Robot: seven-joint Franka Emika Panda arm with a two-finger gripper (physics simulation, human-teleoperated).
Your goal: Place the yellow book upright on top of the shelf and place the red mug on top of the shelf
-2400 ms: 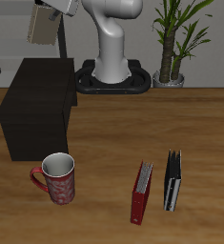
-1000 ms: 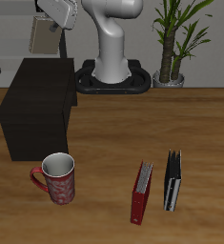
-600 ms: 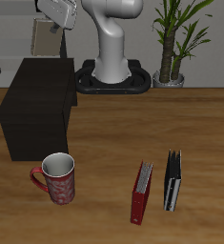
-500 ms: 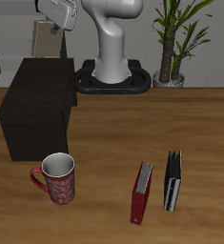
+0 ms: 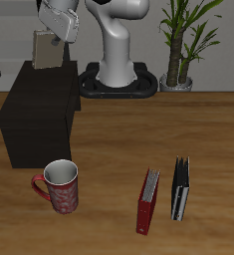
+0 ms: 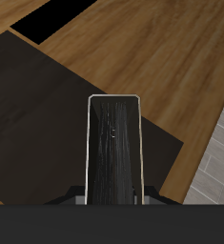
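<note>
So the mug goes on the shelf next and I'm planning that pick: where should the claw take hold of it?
Probably from straight above, pinching the red mug by its rim wall on the side away from the handle. It stands upright with its mouth open, and the handle juts sideways.

Warm brown wooden surface [image 5: 109, 139] with visible plank grain. Behind it, a potted plant [image 5: 184, 40] with long green leaves against a pale grey wall [image 5: 228, 40]. Pale tiled floor [image 6: 218, 157] beyond the surface's edge.

Even, bright simulator light; faint soft shadows, no glare, low resolution, perhaps slightly blurred.
</note>
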